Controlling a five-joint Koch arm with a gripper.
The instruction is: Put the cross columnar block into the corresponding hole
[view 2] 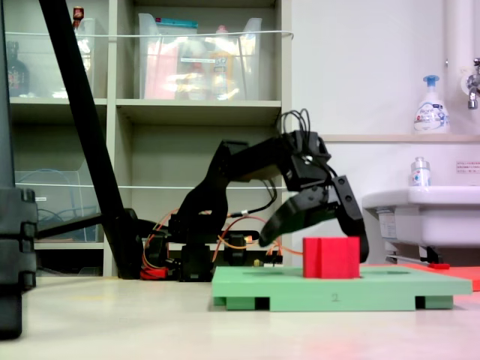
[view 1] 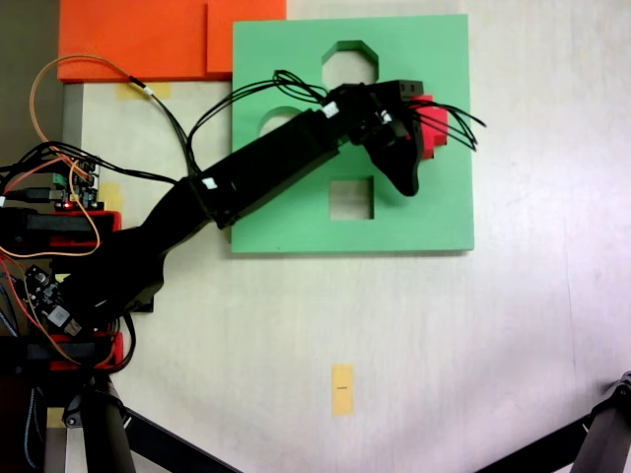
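The red cross columnar block stands upright on the right part of the green foam board. It covers the spot under it, so the corresponding hole is hidden. My gripper is open and straddles the block. One finger hangs well clear on the block's left. The other finger reaches down close beside its right edge. Whether that finger touches the block I cannot tell.
The board also has an octagonal cutout, a square cutout and a cutout partly under the arm. An orange board lies at the far left corner. A yellow tape mark sits on the table.
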